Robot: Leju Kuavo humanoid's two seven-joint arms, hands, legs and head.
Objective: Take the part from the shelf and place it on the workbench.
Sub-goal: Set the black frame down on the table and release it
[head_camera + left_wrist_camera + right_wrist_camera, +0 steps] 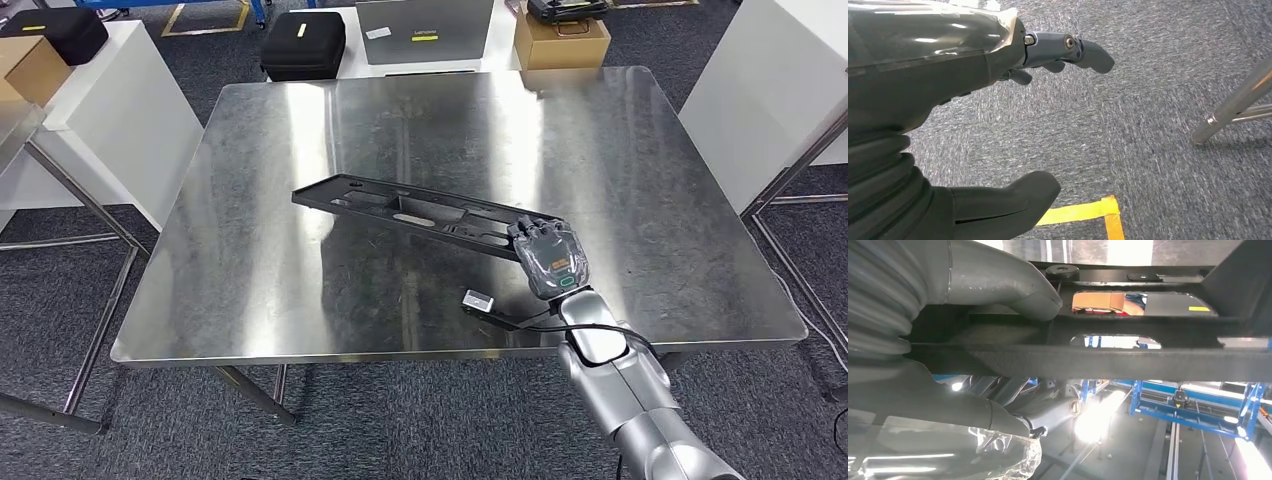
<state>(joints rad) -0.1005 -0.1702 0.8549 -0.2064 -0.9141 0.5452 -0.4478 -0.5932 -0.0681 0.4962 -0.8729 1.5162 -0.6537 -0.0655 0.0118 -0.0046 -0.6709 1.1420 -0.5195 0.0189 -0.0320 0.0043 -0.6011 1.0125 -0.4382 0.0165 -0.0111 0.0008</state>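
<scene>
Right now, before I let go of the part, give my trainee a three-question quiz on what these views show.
1. True or false: the right hand grips one end of the long black part over the steel workbench.
2. Multiple choice: the left hand is A) gripping the part, B) hanging over grey carpet with nothing in it, C) resting on the workbench.
3. Fill in: on the floor near the left hand there is a corner of ____ tape.

Key: 1 true; 2 B; 3 yellow.
</scene>
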